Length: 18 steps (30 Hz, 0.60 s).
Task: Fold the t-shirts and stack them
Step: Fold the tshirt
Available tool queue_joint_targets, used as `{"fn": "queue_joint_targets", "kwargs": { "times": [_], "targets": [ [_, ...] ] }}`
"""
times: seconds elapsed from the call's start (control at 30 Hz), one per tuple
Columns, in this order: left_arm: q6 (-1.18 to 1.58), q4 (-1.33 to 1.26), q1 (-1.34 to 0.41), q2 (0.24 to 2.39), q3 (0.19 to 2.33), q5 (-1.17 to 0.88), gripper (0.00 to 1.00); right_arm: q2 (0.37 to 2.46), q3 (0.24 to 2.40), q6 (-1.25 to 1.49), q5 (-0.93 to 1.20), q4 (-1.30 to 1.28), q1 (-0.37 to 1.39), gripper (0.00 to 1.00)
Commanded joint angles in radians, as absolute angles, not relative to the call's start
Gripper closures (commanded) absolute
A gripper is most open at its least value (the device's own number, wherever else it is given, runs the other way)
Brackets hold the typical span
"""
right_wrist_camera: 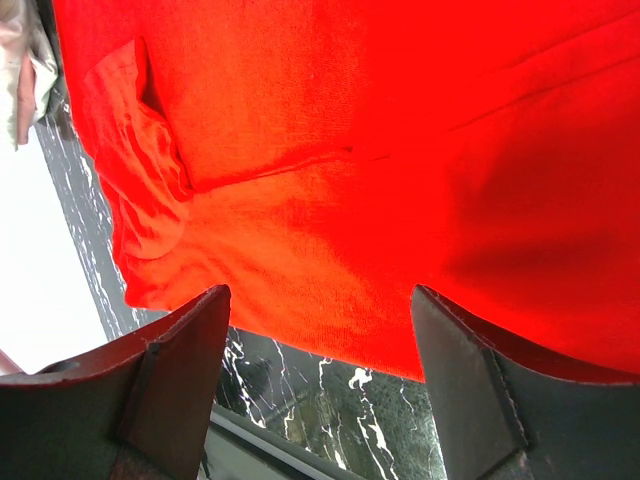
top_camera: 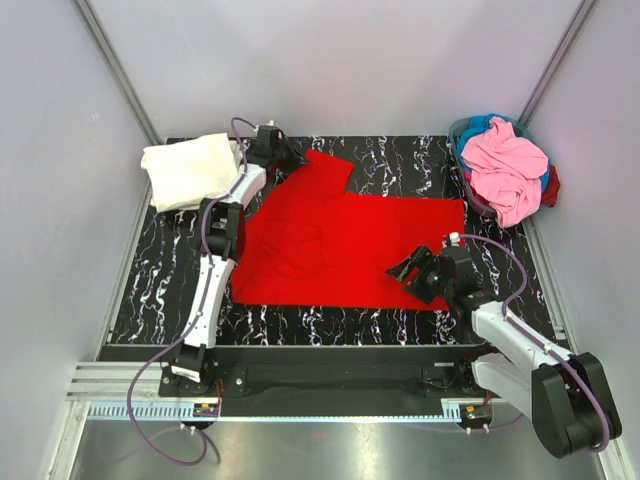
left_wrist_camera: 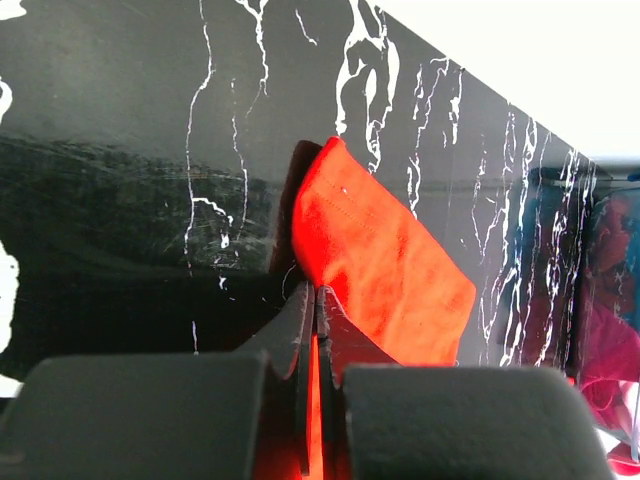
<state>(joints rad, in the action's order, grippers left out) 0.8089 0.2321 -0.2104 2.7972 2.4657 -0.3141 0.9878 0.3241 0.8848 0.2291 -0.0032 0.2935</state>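
A red t-shirt (top_camera: 340, 245) lies spread on the black marbled table (top_camera: 400, 160). My left gripper (top_camera: 297, 160) is at its far left sleeve and is shut on the red cloth; the left wrist view shows the sleeve (left_wrist_camera: 385, 265) pinched between the closed jaws (left_wrist_camera: 316, 300). My right gripper (top_camera: 408, 272) is open, low over the shirt's near right hem; the right wrist view shows the red shirt (right_wrist_camera: 350, 150) above its spread fingers (right_wrist_camera: 180, 380). A folded cream t-shirt (top_camera: 190, 170) lies at the far left corner.
A basket (top_camera: 462, 165) at the far right holds a pile of pink (top_camera: 505, 165), blue and red shirts. White walls and metal frame posts close in the table. The left arm stretches along the table's left side.
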Motion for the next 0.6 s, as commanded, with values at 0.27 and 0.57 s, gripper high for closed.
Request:
{"fn": "queue_joint_targets", "kwargs": {
  "times": [0.27, 0.57],
  "targets": [
    [0.735, 0.167, -0.195, 2.544, 2.278, -0.371, 1.00, 0.950, 0.347, 0.877, 0.199, -0.031, 0.299, 0.19],
    [0.516, 0.354, -0.210, 2.303, 2.212, -0.388, 1.00, 0.811, 0.595, 0.772, 0.012, -0.350, 0.299, 0.16]
  ]
}}
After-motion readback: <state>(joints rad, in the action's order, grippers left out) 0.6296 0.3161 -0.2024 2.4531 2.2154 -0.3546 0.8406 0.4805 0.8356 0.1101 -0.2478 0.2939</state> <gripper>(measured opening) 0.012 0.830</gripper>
